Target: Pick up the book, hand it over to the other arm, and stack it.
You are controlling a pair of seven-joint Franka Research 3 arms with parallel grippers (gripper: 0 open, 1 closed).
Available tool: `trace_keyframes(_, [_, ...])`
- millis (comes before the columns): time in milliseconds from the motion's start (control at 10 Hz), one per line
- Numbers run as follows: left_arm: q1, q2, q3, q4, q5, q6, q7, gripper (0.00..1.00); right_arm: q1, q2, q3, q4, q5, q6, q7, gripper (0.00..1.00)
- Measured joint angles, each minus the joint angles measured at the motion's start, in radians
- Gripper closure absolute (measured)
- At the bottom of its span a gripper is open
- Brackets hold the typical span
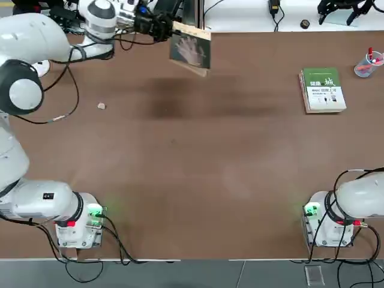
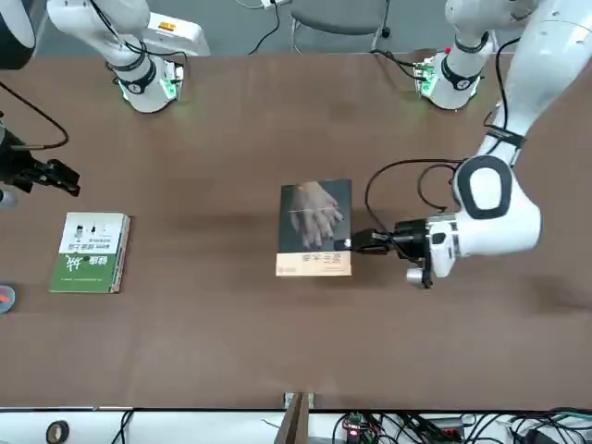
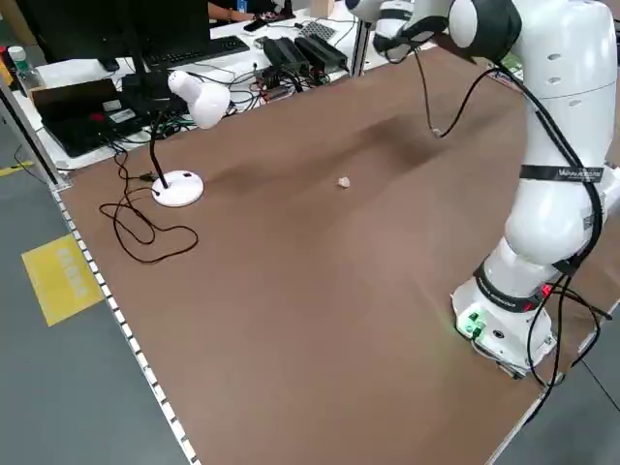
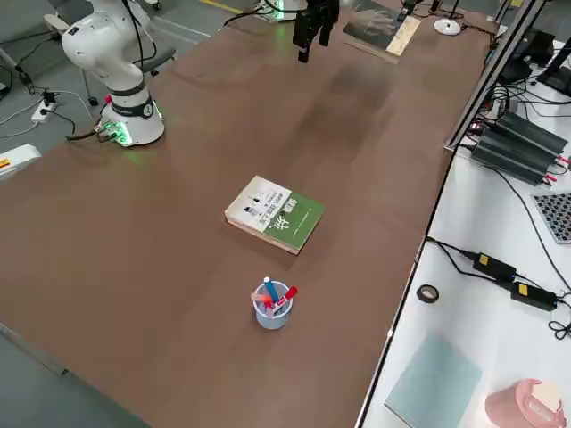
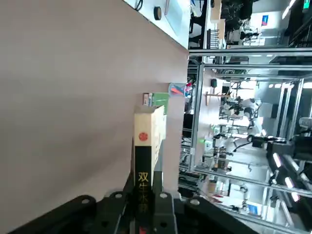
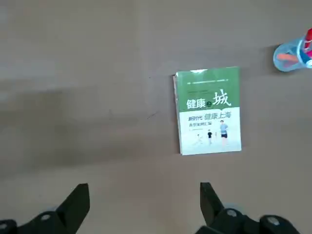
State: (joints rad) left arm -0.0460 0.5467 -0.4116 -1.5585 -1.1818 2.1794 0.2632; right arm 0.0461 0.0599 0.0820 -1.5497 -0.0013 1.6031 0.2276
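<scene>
My left tool [image 2: 356,242] is clamped tight on the spine edge of the thin dark grey-green paperback book [image 2: 315,228], holding it clear above the brown bench [image 2: 277,120]. It looks light but floppy, so my right tool [image 6: 141,204], open wide and empty near the thicker green-and-white book [image 6: 208,110], should pinch the free edge opposite the spine.

The book [image 1: 191,50] is held clear of the table [image 1: 198,174] at its far edge, left of centre. The thicker book [image 1: 323,90] lies flat at the far right, a pen cup [image 1: 367,63] just beyond it. A small scrap [image 1: 101,106] lies toward the left.
</scene>
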Motion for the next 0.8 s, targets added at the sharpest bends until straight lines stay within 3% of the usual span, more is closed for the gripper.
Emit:
trace_keyframes(400, [-0.093,0.017,0.0,0.025,-0.035,0.128,-0.051,0.99,-0.041,0.0,-0.005,0.0,0.153,-0.029,-0.002,0.0])
trace_keyframes(800, [-0.148,0.066,0.0,0.069,-0.07,0.176,-0.056,0.99,-0.126,0.014,-0.01,-0.009,0.369,-0.084,-0.028,0.0])
